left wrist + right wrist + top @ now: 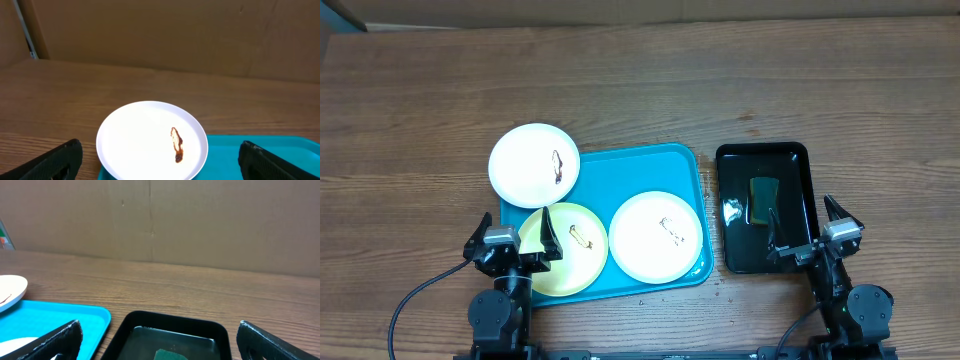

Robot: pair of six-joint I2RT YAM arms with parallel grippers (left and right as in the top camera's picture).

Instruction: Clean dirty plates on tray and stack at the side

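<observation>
The turquoise tray (650, 165) lies in the middle of the table. One white plate (534, 165) with a dark smear overlaps the tray's far left corner and shows again in the left wrist view as the white plate (150, 140). A yellow-green plate (570, 250) and a second white plate (657, 236) lie flat inside the tray, each with a small smear. My left gripper (515, 222) stands open over the near left of the tray, nothing between its fingers (55, 160). The right gripper (802, 212) is open above the black tray, holding nothing.
A glossy black tray (760, 150) sits right of the turquoise one, with a dark green sponge (764, 200) lying in shallow liquid. Its rim (175, 317) is close ahead of the right gripper (159, 330). Bare wooden table surrounds both trays; a cardboard wall stands behind.
</observation>
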